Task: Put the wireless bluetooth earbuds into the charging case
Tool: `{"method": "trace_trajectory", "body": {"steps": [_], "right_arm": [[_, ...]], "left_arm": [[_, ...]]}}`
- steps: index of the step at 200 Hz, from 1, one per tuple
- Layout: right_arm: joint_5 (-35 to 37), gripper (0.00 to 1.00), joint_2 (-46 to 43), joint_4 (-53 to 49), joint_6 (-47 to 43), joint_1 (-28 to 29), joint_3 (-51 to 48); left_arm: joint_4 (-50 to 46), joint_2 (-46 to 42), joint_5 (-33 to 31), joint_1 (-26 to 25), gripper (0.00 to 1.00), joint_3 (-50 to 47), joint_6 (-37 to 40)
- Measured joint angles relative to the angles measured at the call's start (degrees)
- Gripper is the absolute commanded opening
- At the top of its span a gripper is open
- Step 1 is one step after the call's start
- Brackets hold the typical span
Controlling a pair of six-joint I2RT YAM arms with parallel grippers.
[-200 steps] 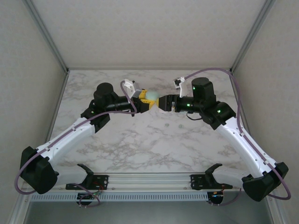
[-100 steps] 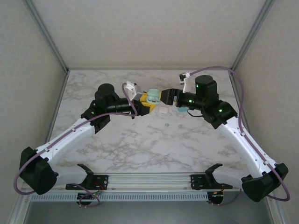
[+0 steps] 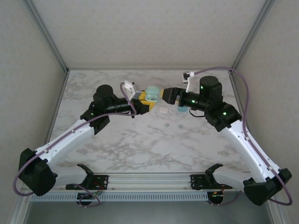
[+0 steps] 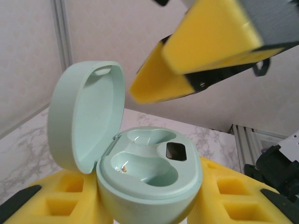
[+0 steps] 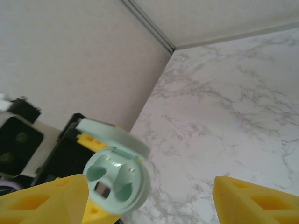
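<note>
My left gripper (image 3: pixel 145 100) is shut on a mint green charging case (image 3: pixel 150 95) and holds it above the table's far middle. In the left wrist view the case (image 4: pixel 149 172) sits between my yellow pads (image 4: pixel 229 196), its lid (image 4: pixel 84 116) hinged up on the left. Both wells are empty. My right gripper (image 3: pixel 167 95) hovers just right of the case, open, with nothing between its fingers (image 5: pixel 42 200). In the right wrist view the open case (image 5: pixel 119 179) lies at lower left. Two tiny earbuds (image 3: pixel 167 125) (image 3: pixel 181 125) lie on the marble below the grippers.
A white case (image 3: pixel 162 110) and a light blue case (image 3: pixel 183 109) rest on the marble table (image 3: pixel 140 149) under the right wrist. Walls close in the table on the left, right and far sides. The right gripper's yellow fingers (image 4: pixel 205 42) hang above the case in the left wrist view.
The mint case's lid has gone from shut to open. My right gripper has drawn back from the case and widened. The right arm has lifted, uncovering the white and blue cases.
</note>
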Motion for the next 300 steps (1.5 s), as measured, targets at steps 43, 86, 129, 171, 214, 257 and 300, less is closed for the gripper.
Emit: {"method": "trace_trajectory", "body": {"steps": [43,86,129,171,214,257,300], "right_arm": [[12.76,0.55,-5.55,-8.02,-0.55,-2.62,-1.01],[17.20,0.52,2.86,-16.41,-3.26,-10.29,-8.61],[15.87,0.47,19.26,-19.61,-5.84,-11.91,-12.00],[14.80,0.49,27.87,-18.32,-7.50,-12.00,-11.63],[13.57,0.48,35.89,-17.03,-10.49,-12.00,-7.96],[13.42,0.47,40.61,-16.13,-13.90,-12.00,-4.70],[13.35,0.44,43.56,-16.55,-16.11,-12.00,-3.06]], "left_arm": [[2.25,-1.64,-3.06,0.00,0.26,-2.43,-1.03],[2.49,-4.37,-4.22,0.00,0.26,-3.32,-1.05],[1.77,-6.95,-5.03,0.00,0.27,-3.54,-0.98],[0.63,-7.98,-5.42,0.00,0.27,-4.17,-0.92],[-0.68,-7.98,-5.44,0.00,0.27,-4.39,-0.74],[-1.66,-8.33,-5.62,0.00,0.27,-4.48,-0.68],[-2.43,-8.61,-5.66,0.00,0.27,-4.48,-0.31]]}}
